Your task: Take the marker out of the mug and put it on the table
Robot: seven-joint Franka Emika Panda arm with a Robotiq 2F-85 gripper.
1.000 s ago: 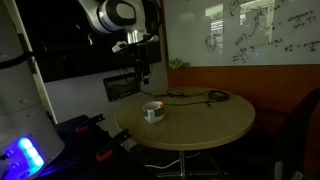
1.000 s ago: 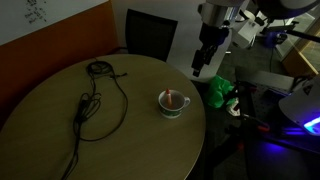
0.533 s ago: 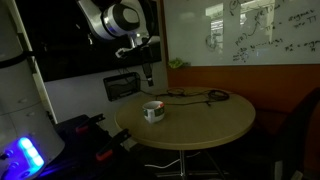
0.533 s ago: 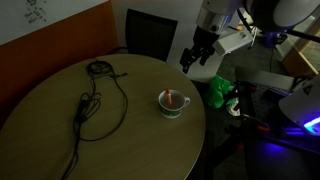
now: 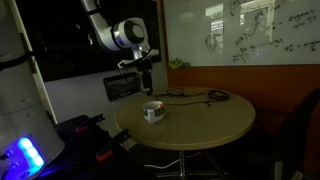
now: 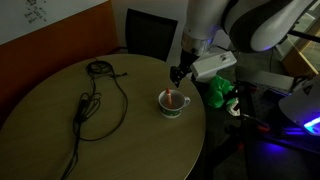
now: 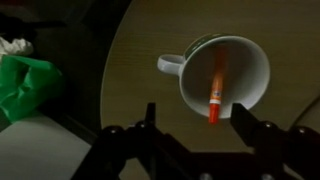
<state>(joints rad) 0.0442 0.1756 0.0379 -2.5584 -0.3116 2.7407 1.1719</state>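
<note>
We see the small squat white mug [image 7: 256, 58] standing upright on the large round light tan wood table [image 7: 150, 35], close to the table's rim in both exterior views [image 5: 152, 111] [image 6: 173, 103]. The slim reddish-orange marker [image 7: 215, 88] is inside the mug. It leans across the white inside, with one end low in the cup and the other resting against the rim. In an exterior view it shows only as a faint reddish streak in the mug's mouth [image 6: 172, 98].

The Robotiq gripper [image 7: 198, 128] hangs just above the mug, pointing down at it, and is apart from the cup in both exterior views [image 5: 147, 84] [image 6: 177, 74]. Its two dark fingers [image 7: 150, 124] are spread wide, wider than the marker and nearly as wide as the mug's mouth, and we see nothing held between them. In the wrist view the marker's rim end sits between the two fingers, but they do not touch it.

The mug's handle [image 7: 168, 65] sticks out on the side facing a crumpled green object [image 7: 25, 85], which lies beyond the table's rim, near the mug. A black looped cable [image 6: 95, 95] lies on the tabletop well apart from the mug, on the side away from the arm, and it also shows behind the mug in an exterior view [image 5: 200, 97].
</note>
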